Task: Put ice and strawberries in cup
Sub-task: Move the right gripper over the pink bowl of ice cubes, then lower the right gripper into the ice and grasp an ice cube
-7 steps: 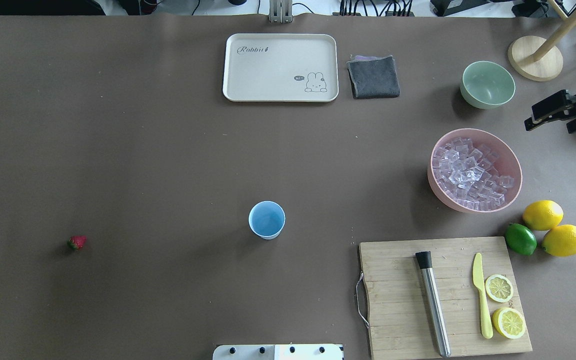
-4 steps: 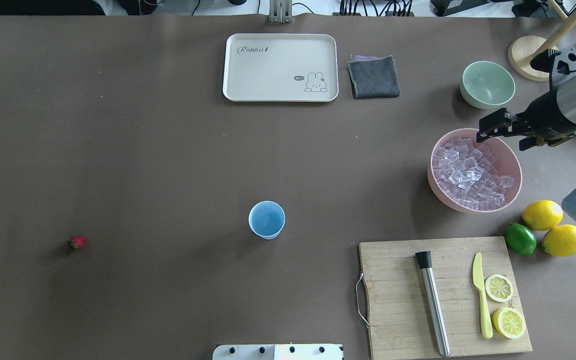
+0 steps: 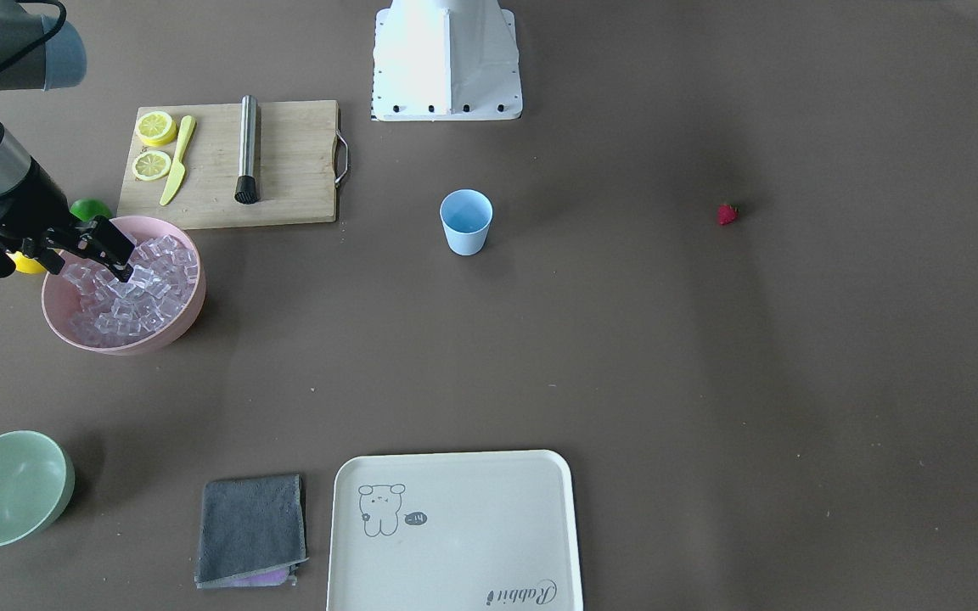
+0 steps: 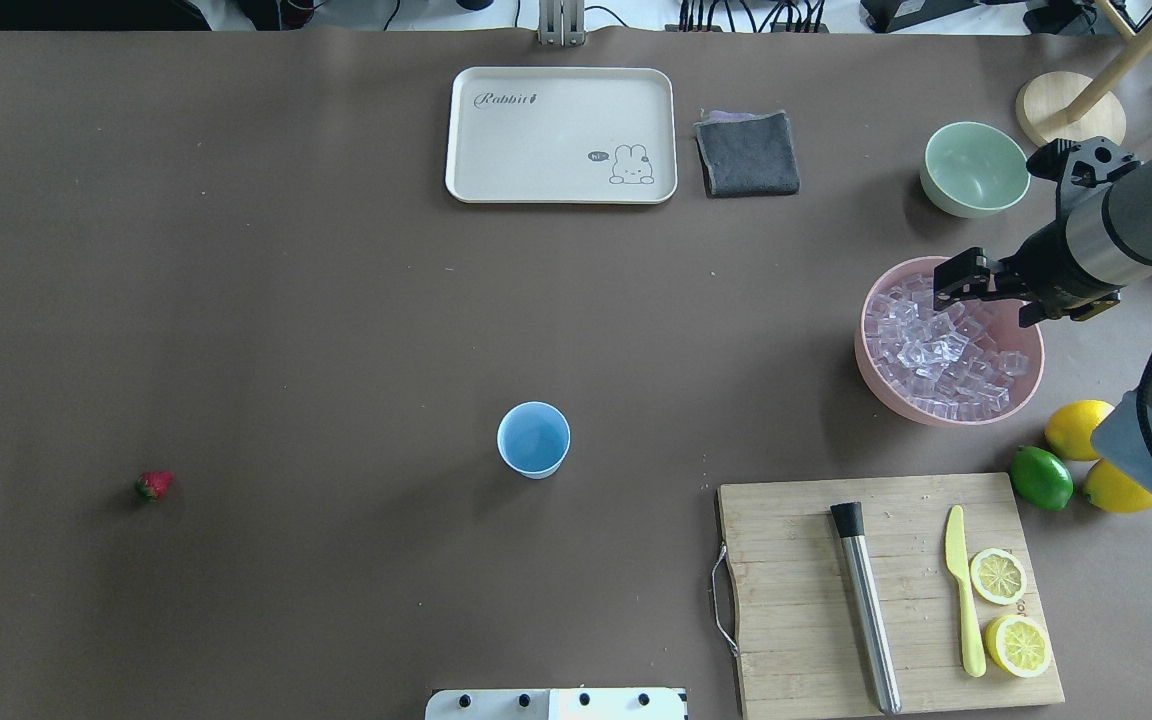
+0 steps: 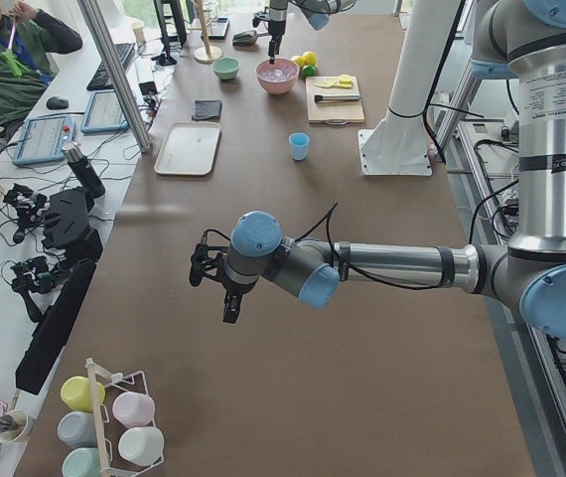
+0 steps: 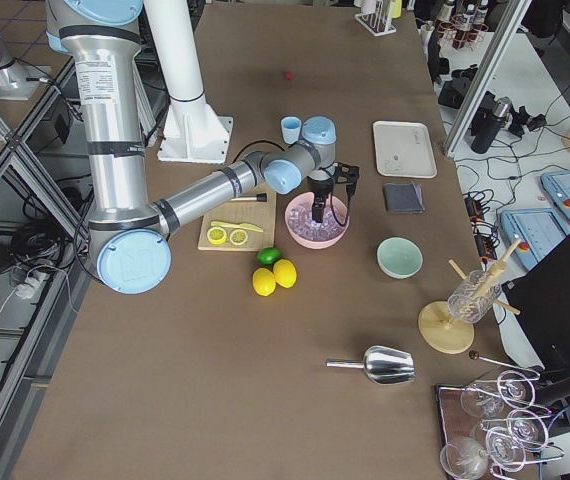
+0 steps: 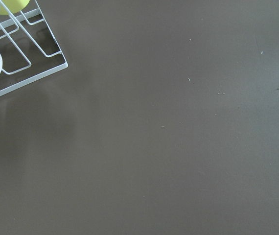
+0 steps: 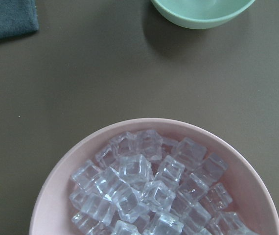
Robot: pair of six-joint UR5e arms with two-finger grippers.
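The light blue cup stands upright and alone near the table's middle, also seen from the front. One red strawberry lies far off on the left side. The ice fills a pink bowl on the right, and it shows close up in the right wrist view. My right gripper hangs open just over the far part of the ice, with nothing between its fingers. My left gripper shows only in the exterior left view, above bare table, and it is open.
A pale green bowl sits beyond the pink bowl. A cutting board holds a muddler, a yellow knife and lemon halves. Lemons and a lime lie beside it. A tray and grey cloth lie at the back.
My right arm has swung in from the right edge, and its gripper now hangs over the pink bowl of ice. The cup and strawberry have not moved.
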